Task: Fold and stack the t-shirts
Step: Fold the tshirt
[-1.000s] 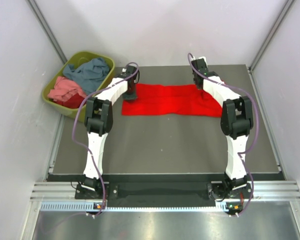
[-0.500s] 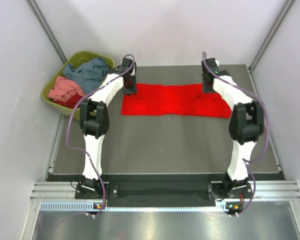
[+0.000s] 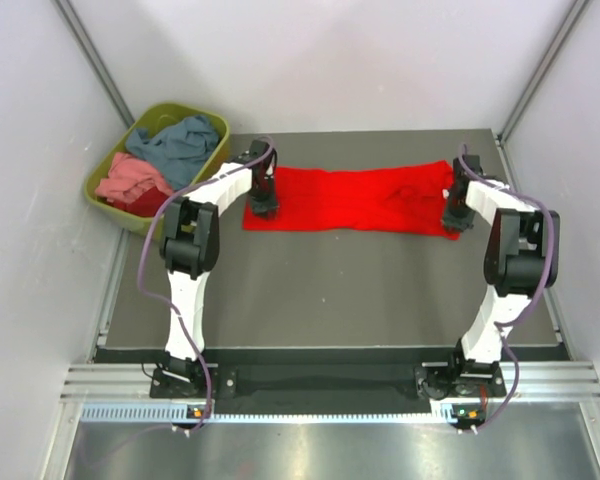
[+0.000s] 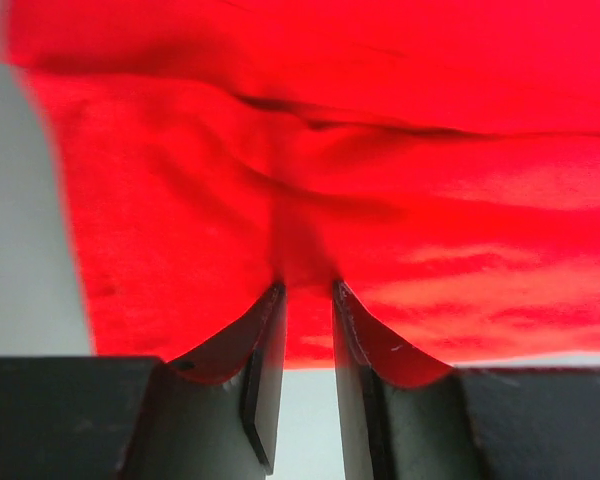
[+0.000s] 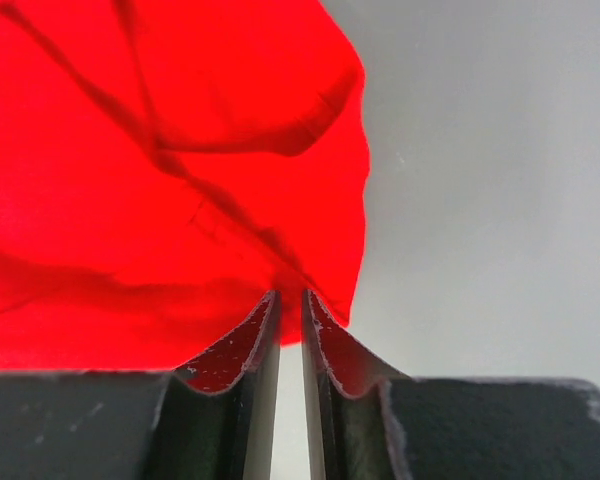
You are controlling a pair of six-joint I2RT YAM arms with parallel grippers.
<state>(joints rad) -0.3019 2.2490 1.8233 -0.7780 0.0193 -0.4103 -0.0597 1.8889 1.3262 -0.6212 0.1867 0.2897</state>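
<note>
Cut off at the top and right edges of the left wrist view, and blurred along its left border: red t-shirt (image 4: 380,150). Likewise lost past the top and left edges of the right wrist view. Mostly buried under the salmon pink shirt (image 3: 130,178) in the tub (image 3: 165,109): darker red shirt (image 3: 146,205). Too small from above to judge: how the jaws stand.

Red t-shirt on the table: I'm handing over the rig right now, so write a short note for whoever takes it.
Grippers: the left gripper is part open over the left end of the red t-shirt; the right gripper pinches its right corner.
Things: it lies as a long band across the far part of the table. The blue-grey shirt, pink shirt and darker red shirt are heaped in the olive-green tub.
Done: nothing stacked.
Left: finish this fold, then the other three.
</note>
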